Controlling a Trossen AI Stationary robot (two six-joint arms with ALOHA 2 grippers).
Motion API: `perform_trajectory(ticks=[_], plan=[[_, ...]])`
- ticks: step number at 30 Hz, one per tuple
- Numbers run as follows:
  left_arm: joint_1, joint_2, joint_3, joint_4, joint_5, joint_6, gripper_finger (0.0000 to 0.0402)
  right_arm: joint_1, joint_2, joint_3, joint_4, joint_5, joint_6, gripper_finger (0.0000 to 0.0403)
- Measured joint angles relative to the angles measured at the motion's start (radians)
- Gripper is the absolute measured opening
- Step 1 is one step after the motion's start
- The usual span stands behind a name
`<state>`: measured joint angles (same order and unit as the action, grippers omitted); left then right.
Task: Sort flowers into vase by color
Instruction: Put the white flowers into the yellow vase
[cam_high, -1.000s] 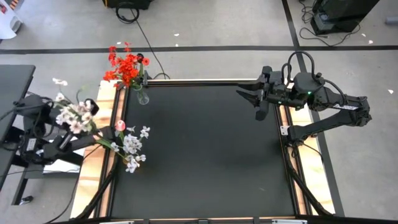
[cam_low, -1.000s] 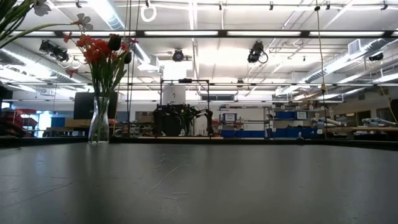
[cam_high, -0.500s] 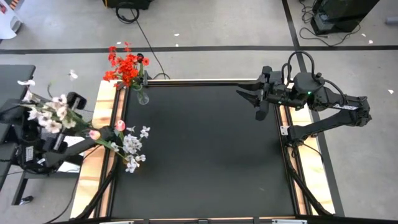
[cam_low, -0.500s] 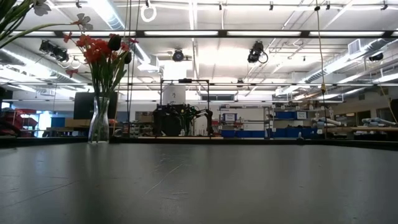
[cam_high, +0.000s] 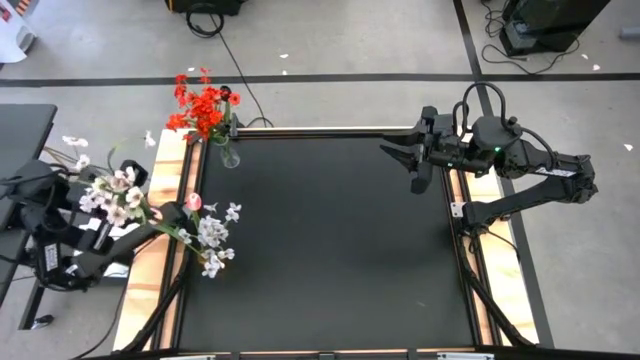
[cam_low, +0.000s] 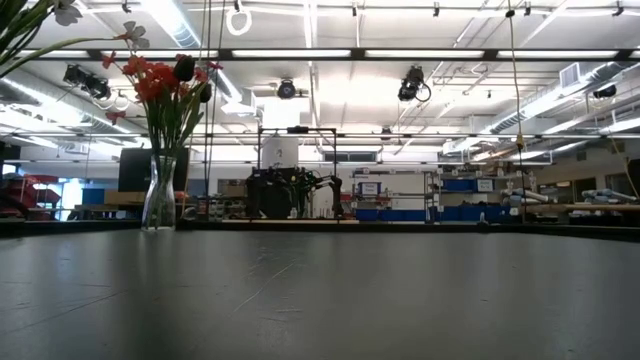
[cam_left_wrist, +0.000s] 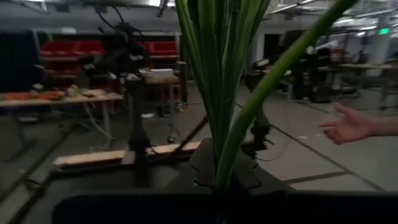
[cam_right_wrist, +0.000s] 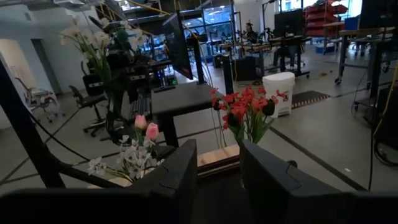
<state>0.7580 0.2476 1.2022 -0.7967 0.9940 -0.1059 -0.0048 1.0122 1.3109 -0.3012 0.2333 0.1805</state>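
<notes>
The left gripper (cam_high: 112, 215) hangs beyond the table's (cam_high: 330, 250) left edge, its fingers clamped tight on a bunch of white flowers (cam_high: 112, 193) whose green stems (cam_left_wrist: 217, 81) rise straight from it. A glass vase (cam_high: 229, 155) of red flowers (cam_high: 203, 108) stands at the far left corner. More white blossoms (cam_high: 213, 240) and two pink tulips (cam_high: 193, 201) sit at the left edge, about halfway along. The right gripper (cam_high: 397, 153) waits above the far right corner, fingers (cam_right_wrist: 174, 177) parted and holding nothing. The table's broad dark middle lies open. A person's hand (cam_left_wrist: 349, 126) shows in the room beyond.
</notes>
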Motion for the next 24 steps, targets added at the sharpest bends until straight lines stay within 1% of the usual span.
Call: perform_trajectory(ticks=[2,4,6,8,11,14,16,21,24], plan=[[0.04,0.007,0.0,0.023,0.028,0.02,0.0006,0.0,0.0,0.0,0.0,0.0,0.0,0.013],[0.07,0.015,0.0,0.07,0.078,0.017,0.0006,0.0,0.0,0.0,0.0,0.0,0.0,0.013],[0.079,0.016,0.0,0.137,0.114,-0.036,0.0006,0.0,0.0,0.0,0.0,0.0,0.0,0.013],[0.073,0.015,0.001,0.168,0.132,-0.086,0.0006,0.0,0.0,0.0,0.0,0.0,0.0,0.013],[0.058,0.014,0.001,0.083,0.146,-0.063,0.0006,0.0,0.0,0.0,0.0,0.0,0.0,0.013],[0.045,0.014,0.0,-0.078,0.128,0.033,0.0006,0.0,0.0,0.0,0.0,0.0,0.0,0.013],[0.041,0.014,-0.001,-0.15,0.116,0.085,0.0006,0.0,0.0,0.0,0.0,0.0,0.0,0.013],[0.035,0.0,0.0,-0.207,0.091,0.135,0.0006,0.0,0.0,0.0,0.0,0.0,0.0,0.013],[-0.001,-0.003,0.0,-0.269,0.07,0.192,0.0006,0.0,0.0,0.0,0.0,0.0,0.0,0.013]])
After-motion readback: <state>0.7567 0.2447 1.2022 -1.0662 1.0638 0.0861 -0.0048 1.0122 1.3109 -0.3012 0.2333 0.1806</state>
